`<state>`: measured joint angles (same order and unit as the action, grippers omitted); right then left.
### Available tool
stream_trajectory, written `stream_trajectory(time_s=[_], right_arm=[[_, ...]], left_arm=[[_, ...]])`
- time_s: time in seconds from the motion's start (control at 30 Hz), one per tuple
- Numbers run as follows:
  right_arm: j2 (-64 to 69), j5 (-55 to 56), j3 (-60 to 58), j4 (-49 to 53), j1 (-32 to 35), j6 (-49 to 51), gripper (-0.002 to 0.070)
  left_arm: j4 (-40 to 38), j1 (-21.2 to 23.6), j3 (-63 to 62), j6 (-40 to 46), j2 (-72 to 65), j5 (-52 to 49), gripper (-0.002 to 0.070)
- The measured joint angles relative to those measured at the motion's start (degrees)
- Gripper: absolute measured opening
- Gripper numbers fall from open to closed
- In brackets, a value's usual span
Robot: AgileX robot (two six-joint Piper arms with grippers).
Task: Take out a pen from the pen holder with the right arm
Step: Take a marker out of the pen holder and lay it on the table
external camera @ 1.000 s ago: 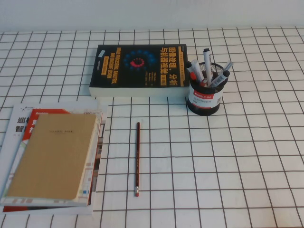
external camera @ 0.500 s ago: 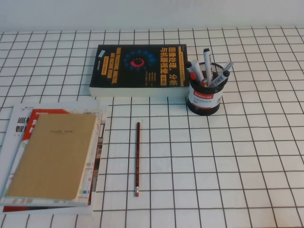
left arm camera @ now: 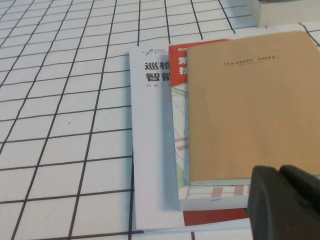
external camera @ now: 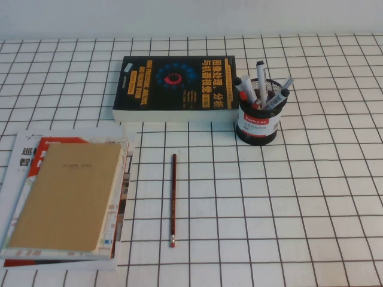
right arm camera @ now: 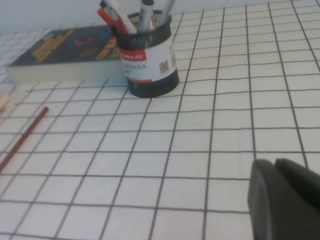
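A black mesh pen holder (external camera: 258, 124) with a white label stands right of the thick book, holding several pens (external camera: 261, 81). In the right wrist view the pen holder (right arm camera: 148, 62) is far off across the table, its pens (right arm camera: 146, 9) sticking up. My right gripper (right arm camera: 280, 172) is shut, empty, well short of the holder. My left gripper (left arm camera: 282, 177) is shut, empty, held back short of the tan notebook (left arm camera: 252, 105). Neither arm shows in the high view.
A dark thick book (external camera: 173, 88) lies left of the holder. A red pencil (external camera: 173, 198) lies mid-table. A tan notebook (external camera: 72, 194) tops a stack of booklets (external camera: 24, 156) at the front left. White gridded tabletop (external camera: 311, 203) spreads right of the pencil.
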<state>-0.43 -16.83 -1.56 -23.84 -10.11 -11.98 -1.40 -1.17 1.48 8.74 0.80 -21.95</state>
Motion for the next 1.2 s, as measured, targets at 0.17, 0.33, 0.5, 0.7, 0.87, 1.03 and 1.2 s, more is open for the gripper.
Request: stream_trajectory(time_s=[0.17,0.33,0.5,0.7,0.87,1.03,1.2], right_arm=[[0.0,4.3,0.0,-11.5,0.0,0.0,-0.0016],[0.0,9.8,0.0,-24.9,0.0,0.0,-0.0016],[0.0,11.5,0.0,-27.4,0.0,-0.1,-0.0016],[0.0,11.9,0.0,-29.0,0.0,-0.2,-0.0016],[1.0,10.5,1.9,-30.6,0.0,-0.2,-0.0016],[11.6,2.0,11.4,-28.5,0.0,-0.2,-0.0016],[26.8,-12.7,24.4,-21.5,0.0,-0.2,-0.0016]], left_arm=[[0.0,0.0,0.0,0.0,0.0,0.0,-0.0004],[0.0,0.0,0.0,0.0,0.0,0.0,-0.0004],[0.0,0.0,0.0,0.0,0.0,0.0,-0.0004],[0.0,0.0,0.0,0.0,0.0,0.0,-0.0004],[0.0,0.0,0.0,0.0,0.0,0.0,-0.0004],[0.0,0.0,0.0,0.0,0.0,0.0,-0.0004],[0.0,0.0,0.0,0.0,0.0,0.0,-0.0004]])
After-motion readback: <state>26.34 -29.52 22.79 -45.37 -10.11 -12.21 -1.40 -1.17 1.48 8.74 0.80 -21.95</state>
